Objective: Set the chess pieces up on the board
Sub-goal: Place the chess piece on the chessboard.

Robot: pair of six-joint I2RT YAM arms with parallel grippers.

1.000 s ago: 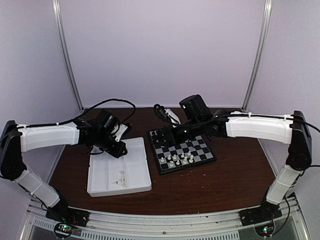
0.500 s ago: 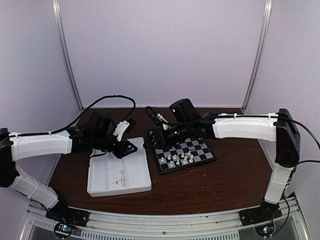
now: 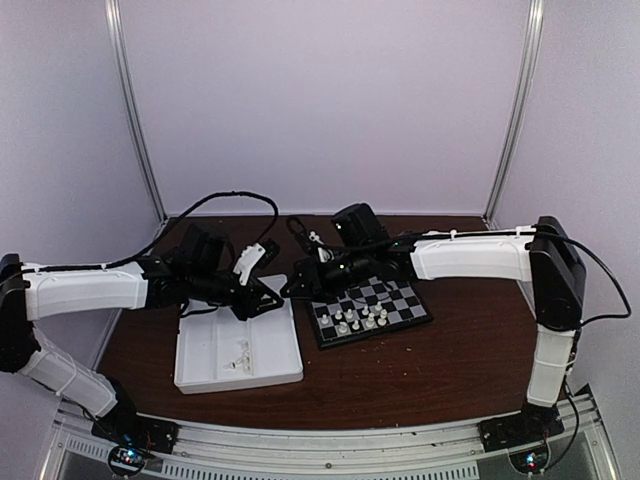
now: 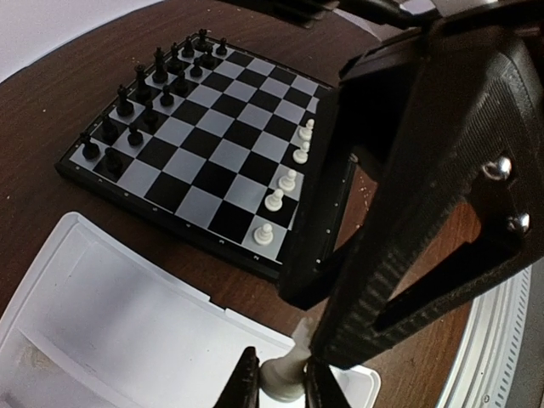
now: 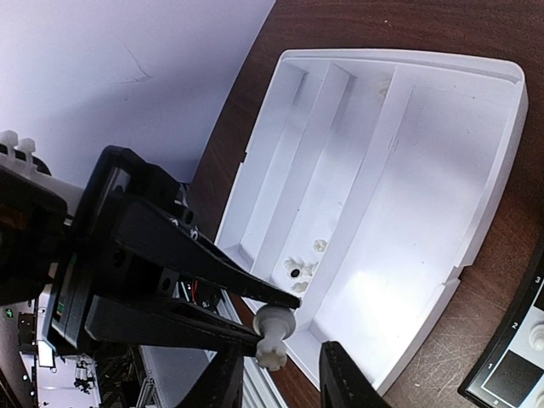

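Note:
My left gripper is shut on a white chess piece, gripping it by its base above the white tray's corner. In the right wrist view the same piece sticks out of the left gripper. My right gripper stands open around its top, with a gap on one side. From above, both grippers meet between the tray and the board. The board carries white pawns on one side and black men on the other.
The white compartmented tray lies left of the board with a few white pieces in it, also in the right wrist view. Black cables loop behind both arms. Brown tabletop surrounds the board.
The right arm swung left off the board to the tray's far right corner. The left arm brought its piece rightward to meet it. The right jaws narrowed a little.

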